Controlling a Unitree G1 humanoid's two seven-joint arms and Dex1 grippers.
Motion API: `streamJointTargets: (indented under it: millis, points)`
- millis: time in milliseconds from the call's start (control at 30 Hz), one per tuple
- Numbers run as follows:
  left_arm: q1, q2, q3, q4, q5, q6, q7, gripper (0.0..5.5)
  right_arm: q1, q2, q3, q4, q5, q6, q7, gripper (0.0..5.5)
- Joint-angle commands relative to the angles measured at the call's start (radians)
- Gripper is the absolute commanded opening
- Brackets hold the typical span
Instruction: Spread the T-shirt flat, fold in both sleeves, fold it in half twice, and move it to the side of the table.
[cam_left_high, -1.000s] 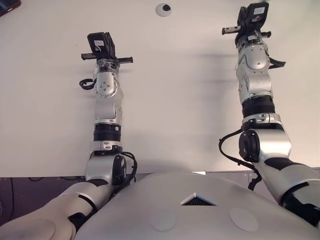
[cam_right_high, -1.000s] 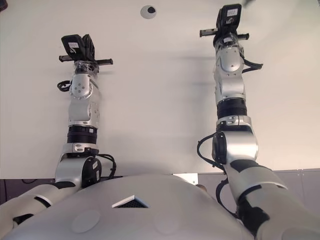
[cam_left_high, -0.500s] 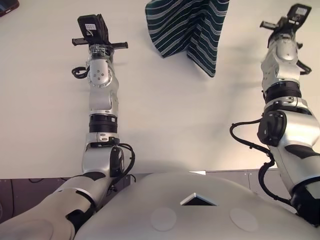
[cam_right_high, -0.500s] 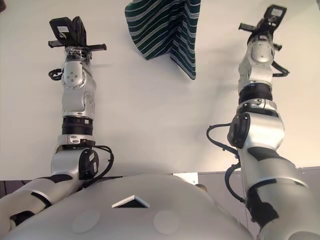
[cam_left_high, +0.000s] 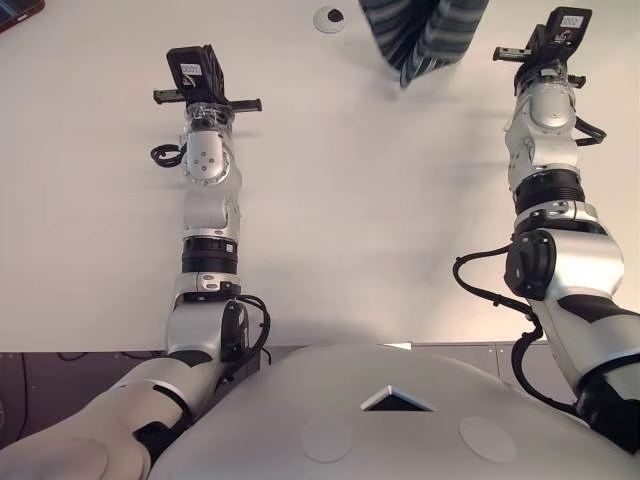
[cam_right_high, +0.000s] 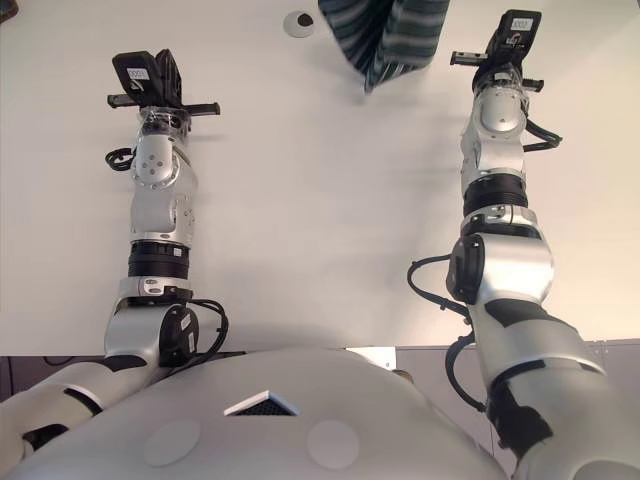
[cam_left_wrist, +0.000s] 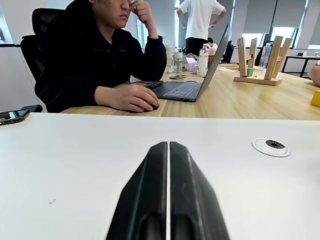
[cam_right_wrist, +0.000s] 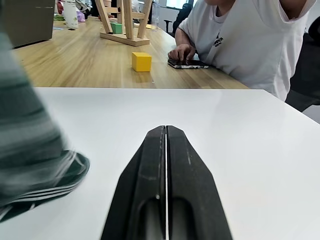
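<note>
A dark green T-shirt with pale stripes (cam_left_high: 420, 32) hangs blurred over the far part of the white table (cam_left_high: 340, 220), its top cut off by the picture's edge. Its lower end meets the tabletop close beside my right gripper, as the right wrist view shows the T-shirt (cam_right_wrist: 35, 165). My right gripper (cam_left_high: 558, 28) is stretched out at the far right, shut, its fingers (cam_right_wrist: 150, 150) pressed together with nothing between them. My left gripper (cam_left_high: 200, 72) is stretched out at the far left, well apart from the cloth, also shut and empty (cam_left_wrist: 169, 146).
A round cable grommet (cam_left_high: 329, 18) is set in the table at the far middle. A dark flat device (cam_left_high: 18, 10) lies at the far left corner. Beyond the far edge stands a wooden table (cam_left_wrist: 240, 100) with a laptop and a yellow block (cam_right_wrist: 141, 61).
The T-shirt came into view between the arms half a second ago and has since shifted farther away and rightward. My right arm moved outward, then came back slightly.
</note>
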Motion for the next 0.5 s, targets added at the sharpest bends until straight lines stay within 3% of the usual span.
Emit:
streamJointTargets:
  millis: [33,500]
  points:
    - [-0.007,-0.002,-0.017,0.007,0.015,0.013,-0.007,0.03,0.002,-0.008,0.011,-0.014,-0.013,-0.013,-0.005,0.0]
    - [0.012,-0.024,-0.026,0.009,0.006,0.002,0.002,0.03,-0.042,-0.006,0.057,-0.015,-0.023,0.003,0.098,0.0]
